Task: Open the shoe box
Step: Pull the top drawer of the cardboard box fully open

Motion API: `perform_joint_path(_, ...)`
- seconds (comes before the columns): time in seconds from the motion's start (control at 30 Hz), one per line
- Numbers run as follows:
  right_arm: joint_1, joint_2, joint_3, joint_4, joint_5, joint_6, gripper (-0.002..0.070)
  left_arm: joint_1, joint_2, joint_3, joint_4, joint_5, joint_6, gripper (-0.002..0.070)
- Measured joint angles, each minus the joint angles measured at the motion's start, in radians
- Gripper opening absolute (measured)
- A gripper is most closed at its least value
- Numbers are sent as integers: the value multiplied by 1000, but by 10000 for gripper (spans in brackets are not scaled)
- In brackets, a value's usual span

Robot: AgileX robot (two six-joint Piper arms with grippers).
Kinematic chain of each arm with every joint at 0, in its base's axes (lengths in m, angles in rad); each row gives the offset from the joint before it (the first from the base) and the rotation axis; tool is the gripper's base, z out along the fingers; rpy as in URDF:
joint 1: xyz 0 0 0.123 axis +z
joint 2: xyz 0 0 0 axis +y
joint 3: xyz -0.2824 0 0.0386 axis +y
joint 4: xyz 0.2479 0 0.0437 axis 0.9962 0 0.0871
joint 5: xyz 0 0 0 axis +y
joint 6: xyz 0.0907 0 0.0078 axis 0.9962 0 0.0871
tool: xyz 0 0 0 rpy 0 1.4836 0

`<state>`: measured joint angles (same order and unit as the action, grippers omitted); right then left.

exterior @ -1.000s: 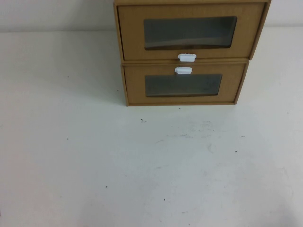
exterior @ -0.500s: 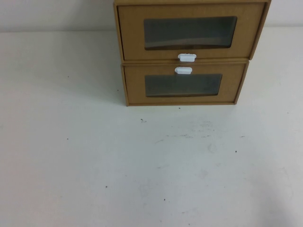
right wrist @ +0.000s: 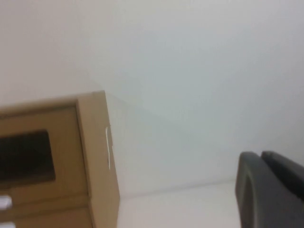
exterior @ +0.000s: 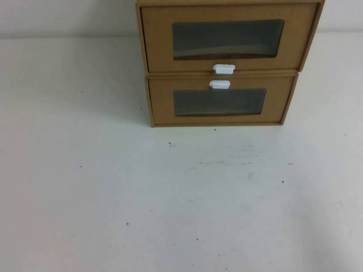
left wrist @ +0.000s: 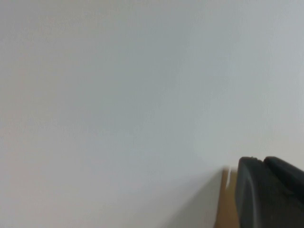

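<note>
Two brown cardboard shoe boxes stand stacked at the far middle of the table, both closed. The upper box [exterior: 157, 39] and the lower box [exterior: 161, 102] each have a dark window and a small white handle [exterior: 224, 69] [exterior: 220, 85]. Neither arm shows in the high view. In the left wrist view my left gripper [left wrist: 262, 160] is shut on nothing, with a sliver of a box [left wrist: 225, 199] beside it. In the right wrist view my right gripper [right wrist: 260, 154] is shut and empty, well apart from the box corner [right wrist: 92, 156].
The white table [exterior: 170, 198] spreads in front of the boxes, marked only with small dark specks and scuffs. A pale wall rises behind the boxes [exterior: 68, 17].
</note>
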<state>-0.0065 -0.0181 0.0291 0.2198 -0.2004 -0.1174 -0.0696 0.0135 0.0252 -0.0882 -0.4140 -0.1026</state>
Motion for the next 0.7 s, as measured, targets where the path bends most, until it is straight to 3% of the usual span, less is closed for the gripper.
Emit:
perform_joint_path(0.13,0,0,0,27,-223,84,-19,0,0,-6,-7,-208,-107,-7)
perform_joint_path(0.2,0,0,0,34,-387,137,-19,0,0,-43,-11,-217,-118,-7)
perform_joint_path(0.3,0,0,-70,41,-445,173,-19,0,0,-160,-13,-163,-97,-7)
perform_joint_path(0.47,0,12,-348,23,-181,183,-19,0,69,-425,-13,41,13,-7)
perform_joint_path(0.7,0,290,-707,-17,279,183,-19,0,446,-819,-13,561,41,-7)
